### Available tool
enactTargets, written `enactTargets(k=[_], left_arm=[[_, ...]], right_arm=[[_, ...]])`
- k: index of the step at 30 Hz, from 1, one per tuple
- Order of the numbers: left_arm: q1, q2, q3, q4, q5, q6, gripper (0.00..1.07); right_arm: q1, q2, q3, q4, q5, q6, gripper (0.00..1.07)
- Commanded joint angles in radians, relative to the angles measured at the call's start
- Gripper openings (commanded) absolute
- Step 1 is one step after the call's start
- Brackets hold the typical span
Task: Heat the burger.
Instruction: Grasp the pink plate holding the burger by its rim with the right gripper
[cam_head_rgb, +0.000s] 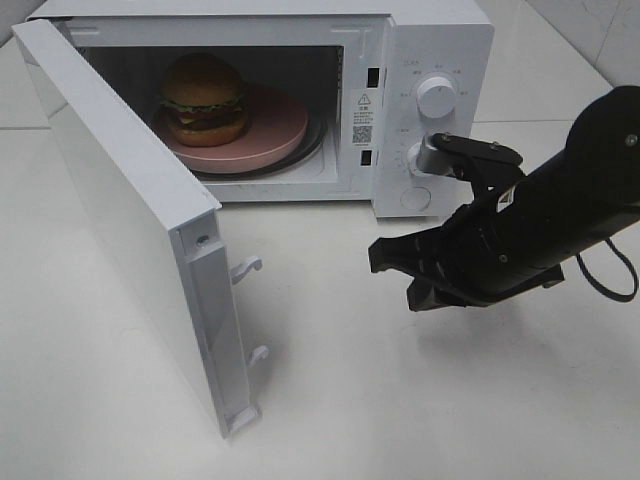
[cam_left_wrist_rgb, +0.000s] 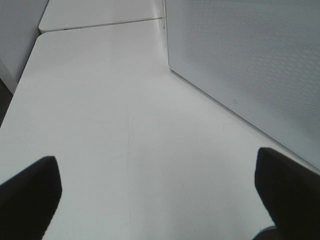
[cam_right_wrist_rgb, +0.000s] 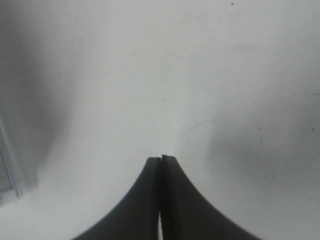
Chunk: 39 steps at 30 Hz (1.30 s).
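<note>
Upper left of the high view, the open microwave (cam_head_rgb: 430, 40) holds a pink plate (cam_head_rgb: 282, 128) carrying the burger (cam_head_rgb: 204, 98), probably light, squashy and topple-prone, best handled by the plate's rim; left gripper (cam_left_wrist_rgb: 157, 187) spread empty, right gripper (cam_right_wrist_rgb: 161, 160) pressed together.

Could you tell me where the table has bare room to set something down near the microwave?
The table is bare in front of the microwave, between its open door and the right fingers, and left of that door. Inside, the burger and pink plate fill the floor.
</note>
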Motion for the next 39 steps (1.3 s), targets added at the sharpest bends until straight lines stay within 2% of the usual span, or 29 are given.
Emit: enactTargets(k=[1, 3, 5, 11, 13, 14, 16, 17, 18, 19, 21, 22, 24, 25, 27, 33, 35, 37, 38, 39], left_arm=[[-0.005, -0.005, 0.002, -0.003, -0.014, -0.003, 0.98], [-0.005, -0.005, 0.002, -0.003, -0.014, -0.003, 0.98], [-0.005, -0.005, 0.002, -0.003, -0.014, -0.003, 0.98], [-0.005, -0.005, 0.002, -0.003, -0.014, -0.003, 0.98], [-0.005, -0.005, 0.002, -0.003, -0.014, -0.003, 0.98], [-0.005, -0.005, 0.002, -0.003, -0.014, -0.003, 0.98], [-0.005, -0.005, 0.002, -0.003, -0.014, -0.003, 0.98], [-0.005, -0.005, 0.002, -0.003, -0.014, -0.003, 0.98], [-0.005, -0.005, 0.002, -0.003, -0.014, -0.003, 0.98], [-0.005, -0.005, 0.002, -0.003, -0.014, -0.003, 0.98], [-0.005, -0.005, 0.002, -0.003, -0.014, -0.003, 0.98], [-0.005, -0.005, 0.002, -0.003, -0.014, -0.003, 0.98], [-0.005, -0.005, 0.002, -0.003, -0.014, -0.003, 0.98], [-0.005, -0.005, 0.002, -0.003, -0.014, -0.003, 0.98], [-0.005, -0.005, 0.002, -0.003, -0.014, -0.003, 0.98], [-0.005, -0.005, 0.002, -0.003, -0.014, -0.003, 0.98], [-0.005, -0.005, 0.002, -0.003, -0.014, -0.003, 0.98], [-0.005, -0.005, 0.002, -0.003, -0.014, -0.003, 0.98], [-0.005, -0.005, 0.002, -0.003, -0.014, -0.003, 0.98], [-0.005, -0.005, 0.002, -0.003, -0.014, -0.003, 0.98]], right_arm=[[-0.005, -0.015, -0.057, -0.149, 0.198, -0.101, 0.02], [-0.005, -0.017, -0.067, -0.177, 0.227, -0.121, 0.02], [-0.005, -0.018, -0.112, -0.285, 0.357, -0.218, 0.03], [-0.005, -0.019, -0.150, -0.314, 0.438, -0.334, 0.03], [-0.005, -0.035, -0.181, -0.330, 0.467, -0.547, 0.04], [-0.005, -0.035, -0.181, -0.330, 0.467, -0.547, 0.04], [-0.005, -0.060, -0.194, -0.329, 0.455, -0.742, 0.04], [-0.005, -0.060, -0.194, -0.329, 0.455, -0.742, 0.04], [-0.005, -0.077, -0.196, -0.329, 0.448, -0.921, 0.04], [-0.005, -0.077, -0.196, -0.329, 0.448, -0.921, 0.04], [-0.005, -0.091, -0.202, -0.329, 0.451, -1.177, 0.04], [-0.005, -0.091, -0.202, -0.329, 0.451, -1.177, 0.04], [-0.005, -0.094, -0.202, -0.325, 0.451, -1.389, 0.05], [-0.005, -0.094, -0.202, -0.325, 0.451, -1.389, 0.05], [-0.005, -0.094, -0.202, -0.325, 0.451, -1.554, 0.05], [-0.001, -0.094, -0.202, -0.325, 0.402, -1.646, 0.07], [-0.001, -0.094, -0.202, -0.325, 0.335, -1.646, 0.16], [-0.001, -0.094, -0.202, -0.325, 0.317, -1.646, 0.20], [-0.001, -0.094, -0.202, -0.319, 0.272, -1.645, 0.34], [-0.001, -0.094, -0.202, -0.319, 0.272, -1.645, 0.34]])
